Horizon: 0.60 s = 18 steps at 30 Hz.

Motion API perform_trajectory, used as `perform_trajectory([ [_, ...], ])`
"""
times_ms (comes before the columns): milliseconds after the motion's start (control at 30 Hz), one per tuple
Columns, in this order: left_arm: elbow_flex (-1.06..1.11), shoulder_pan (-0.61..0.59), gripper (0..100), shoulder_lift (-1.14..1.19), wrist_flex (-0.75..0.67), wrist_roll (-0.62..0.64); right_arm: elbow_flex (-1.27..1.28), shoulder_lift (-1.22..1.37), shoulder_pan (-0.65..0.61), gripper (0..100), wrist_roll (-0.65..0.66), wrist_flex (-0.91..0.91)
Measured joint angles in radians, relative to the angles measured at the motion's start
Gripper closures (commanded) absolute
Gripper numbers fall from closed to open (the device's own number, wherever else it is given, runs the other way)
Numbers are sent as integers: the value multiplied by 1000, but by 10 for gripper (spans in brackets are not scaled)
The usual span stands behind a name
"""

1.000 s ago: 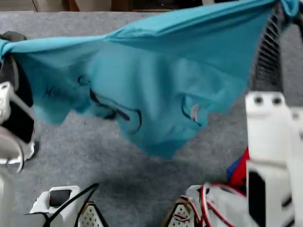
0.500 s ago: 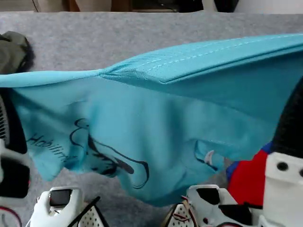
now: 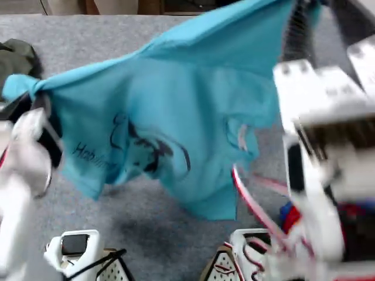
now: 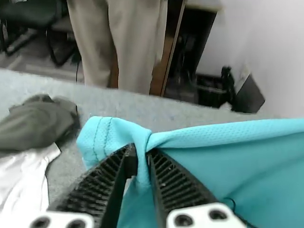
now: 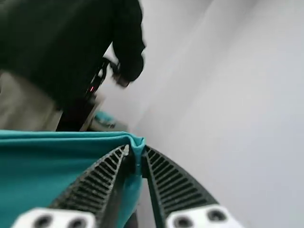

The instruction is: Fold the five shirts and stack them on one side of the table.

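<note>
A turquoise shirt with a dark print hangs spread in the air above the grey table, stretched between both arms. My left gripper is shut on one bunched corner of the turquoise shirt; in the high view that corner sits at the left gripper. At the upper right, my right gripper is shut on the other edge of the turquoise shirt, seen in the right wrist view. The shirt's lower part droops toward the table.
A dark olive garment lies at the table's far left, also the olive garment with a white shirt beside it. Red and blue cloth lies at the near right. The arm bases stand at the front edge.
Both arms have swung the shirt: it rose toward the camera half a second ago, and now hangs farther back, its right end lower and its left corner lower.
</note>
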Motion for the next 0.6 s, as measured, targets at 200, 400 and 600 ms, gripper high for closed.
perform_trajectory([
  [200, 509, 2, 979, 20, -471, 0, 391, 107, -2, 994, 0, -292],
  [400, 913, -8, 979, 126, -1040, 0, 482, 315, 8, 994, -6, -486],
  [600, 931, -31, 980, 368, -1436, 0, 379, 569, 9, 994, -118, -531],
])
